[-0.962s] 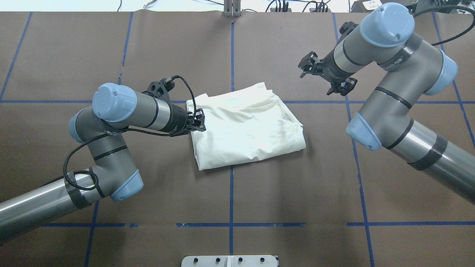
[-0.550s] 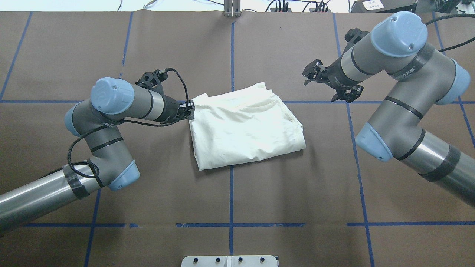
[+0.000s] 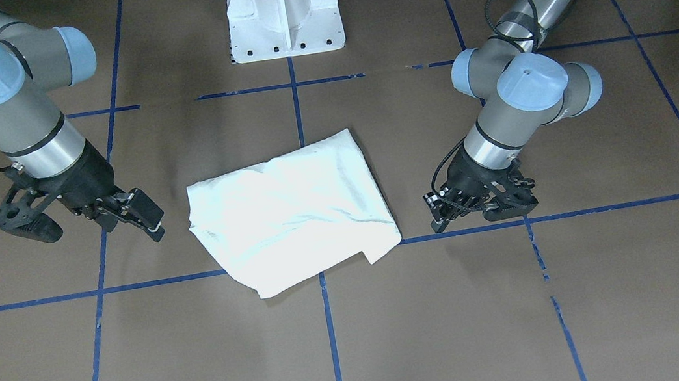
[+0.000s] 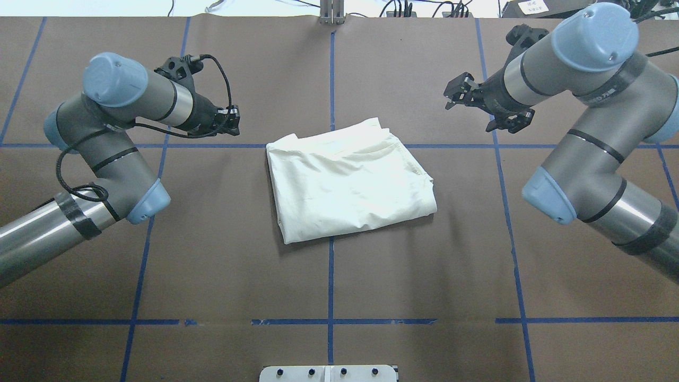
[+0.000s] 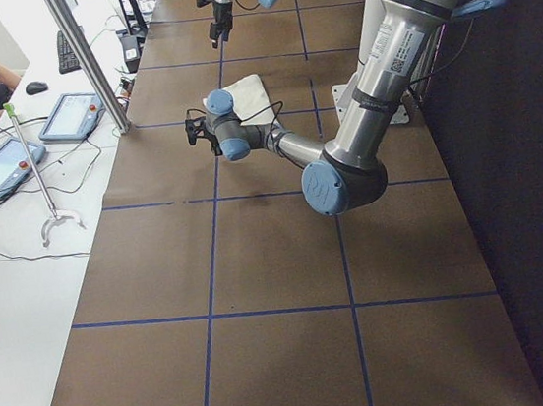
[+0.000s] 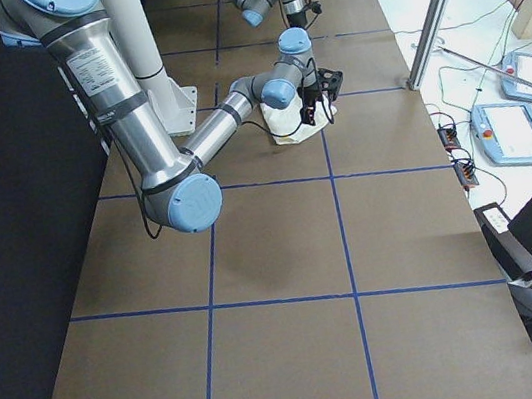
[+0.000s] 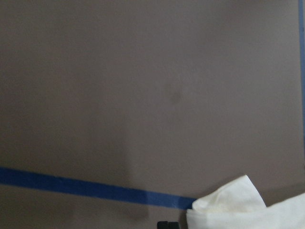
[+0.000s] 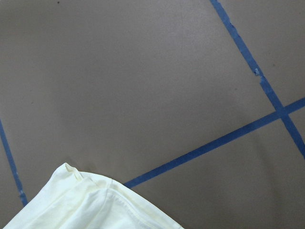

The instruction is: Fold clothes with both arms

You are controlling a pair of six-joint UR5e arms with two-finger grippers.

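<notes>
The brown-covered bench (image 4: 329, 63) fills nearly the whole overhead view, ruled into big squares by blue tape lines (image 4: 331, 276). The right arm (image 4: 589, 138) comes in from the lower right of that frame and bends up toward the top. The left arm (image 4: 106, 154) does much the same from the lower left. Between them, at the middle of the frame, lies the cream-white T-shirt (image 4: 350, 185), folded into a rough rectangle with a plain cream side up. It sits a little askew over the crossing of two tape lines. Nothing touches it. In the front-facing view a white flanged pedestal (image 3: 283, 8) stands at the top centre. The right gripper (image 4: 450, 95) hovers to the upper right of the cloth, well apart from it, jaws released and empty. The left gripper (image 4: 236, 121) hangs to the cloth's upper left, near its corner but clear of it, jaws shut, so far as I can make out, and holding nothing. Each wrist camera catches just one corner of the shirt at its frame's bottom edge.
</notes>
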